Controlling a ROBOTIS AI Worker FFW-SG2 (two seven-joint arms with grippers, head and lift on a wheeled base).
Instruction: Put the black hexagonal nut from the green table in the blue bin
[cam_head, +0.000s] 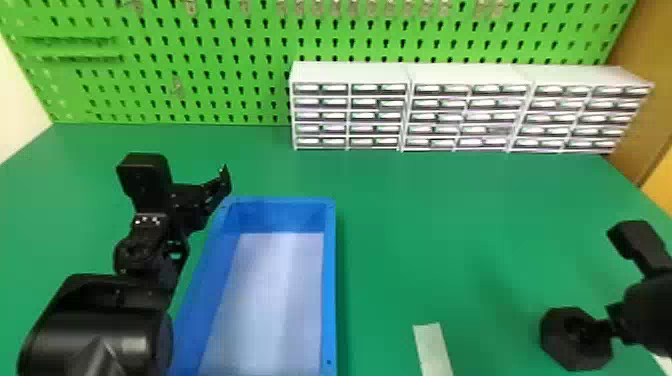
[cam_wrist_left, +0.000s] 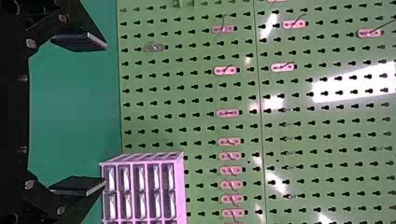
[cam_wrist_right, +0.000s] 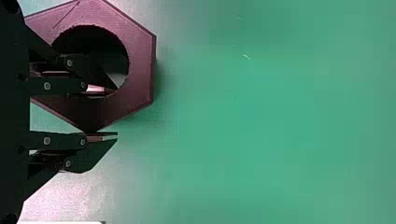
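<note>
My right gripper (cam_head: 604, 327) is low at the right of the head view, shut on the black hexagonal nut (cam_head: 554, 332). In the right wrist view the nut (cam_wrist_right: 140, 70) has one finger of the right gripper (cam_wrist_right: 105, 114) inside its round hole and the other against its outer side, with the nut's wall between them. The blue bin (cam_head: 329, 280) stands left of centre, well away from the nut. My left gripper (cam_head: 220, 187) is over the bin's far left corner; in the left wrist view the left gripper (cam_wrist_left: 103, 115) stands open, its fingers wide apart with nothing between them.
White drawer cabinets (cam_head: 410, 75) line the back of the green table (cam_head: 400, 210), against a green pegboard (cam_head: 210, 50). A pale strip (cam_head: 433, 350) lies on the table between bin and nut. The left forearm runs along the bin's left side.
</note>
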